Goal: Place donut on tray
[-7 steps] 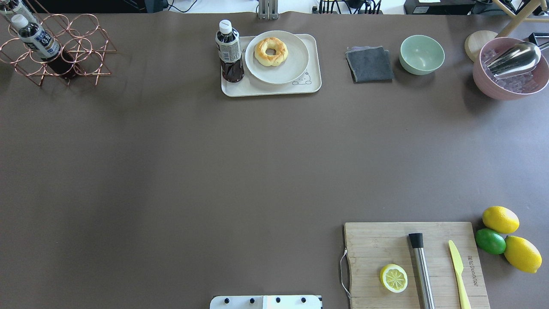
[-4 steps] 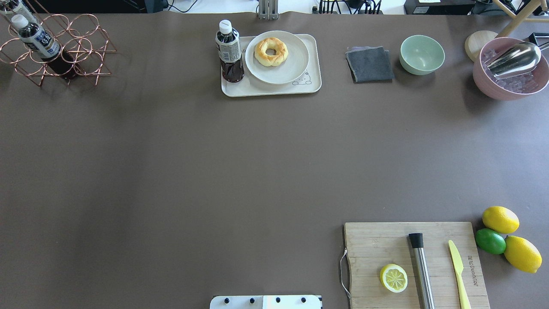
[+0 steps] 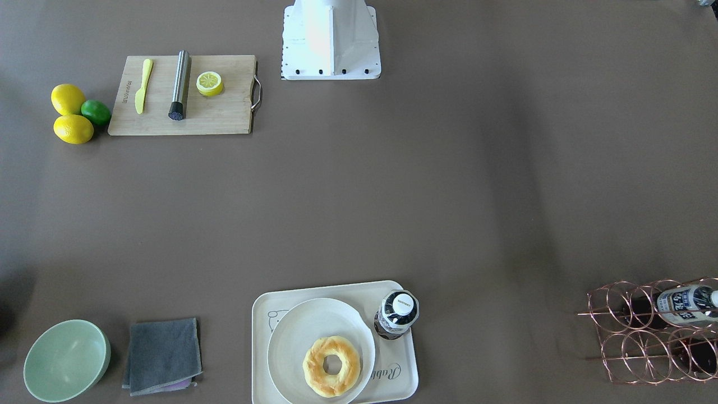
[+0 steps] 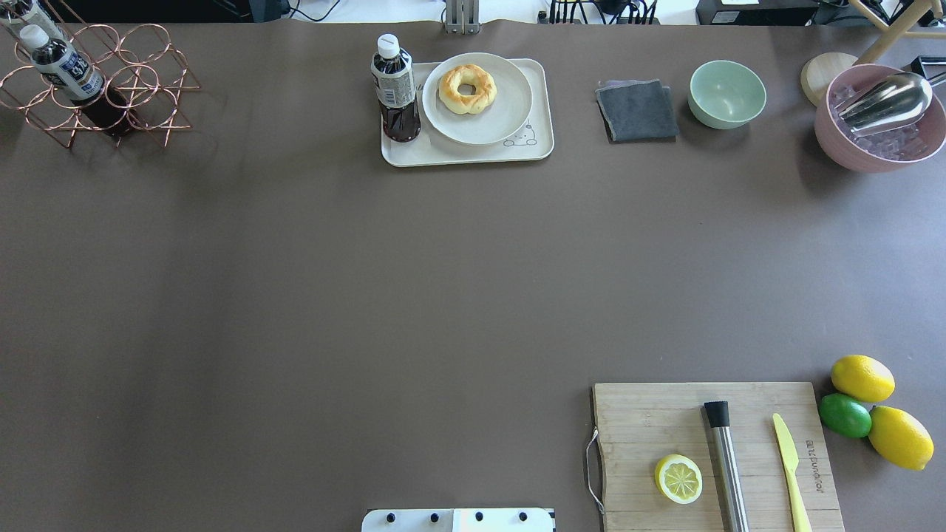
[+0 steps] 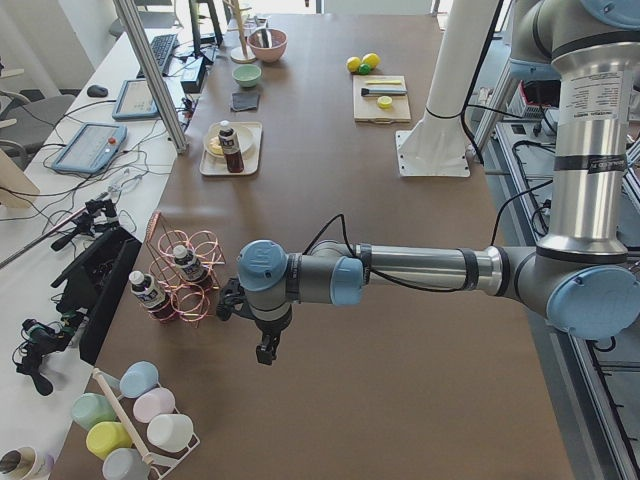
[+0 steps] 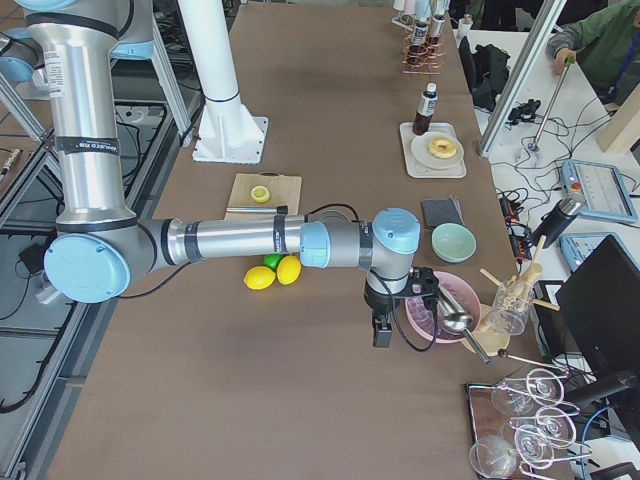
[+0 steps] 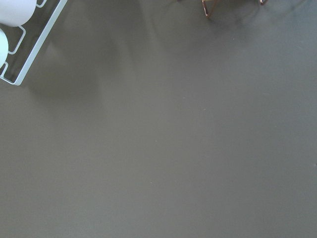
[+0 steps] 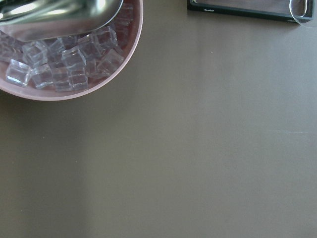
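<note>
The golden ring donut [image 4: 467, 89] lies on a round white plate [image 4: 491, 118] that stands on the cream tray [image 4: 473, 154] at the table's far middle. It also shows in the front view [image 3: 331, 366], on the tray [image 3: 259, 348]. My left gripper [image 5: 265, 350] hangs over bare table past the wire rack, far from the tray. My right gripper [image 6: 381, 335] hangs beside the pink ice bowl [image 6: 432, 310]. Both show only in the side views, so I cannot tell whether they are open or shut.
A dark drink bottle [image 4: 395, 89] stands on the tray's left end. A grey cloth [image 4: 637, 111] and green bowl [image 4: 727, 94] lie to its right. A copper wire rack [image 4: 103, 85] holds bottles far left. A cutting board [image 4: 665, 421] with a lemon half [image 4: 678, 479] is near right.
</note>
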